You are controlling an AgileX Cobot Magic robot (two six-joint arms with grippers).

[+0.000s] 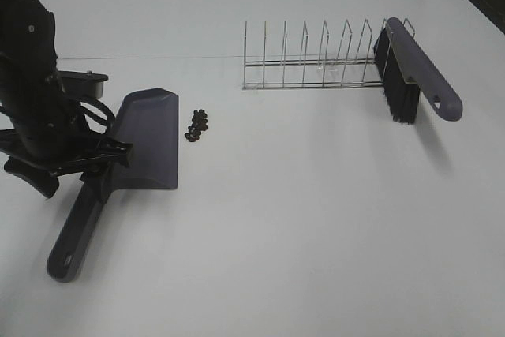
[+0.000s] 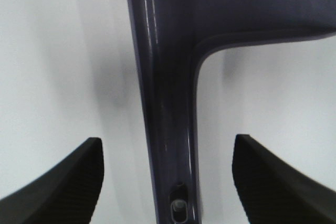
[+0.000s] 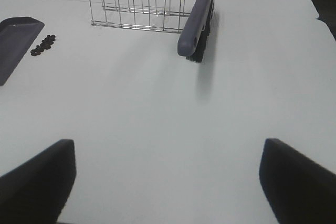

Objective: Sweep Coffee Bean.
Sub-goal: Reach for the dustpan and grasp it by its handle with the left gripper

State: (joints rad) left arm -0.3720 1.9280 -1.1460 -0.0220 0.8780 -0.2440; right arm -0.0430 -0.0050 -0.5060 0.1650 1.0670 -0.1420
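Dustpan (image 1: 146, 140) handle is reaching toward the table's (image 1: 316, 234) near-left corner; I am hovering the left gripper (image 2: 167, 145) over it, jaws apart on either side, clamping nothing; the right gripper (image 3: 167, 148) is gaping too, well apart from the brush (image 1: 410, 69). Closing off-centre could be twisting the pan into the coffee bean (image 1: 197, 124) pile lying just beside its inner edge, scattering it; that pile is stretching as a short strip along this edge, pointing toward the table's far edge.
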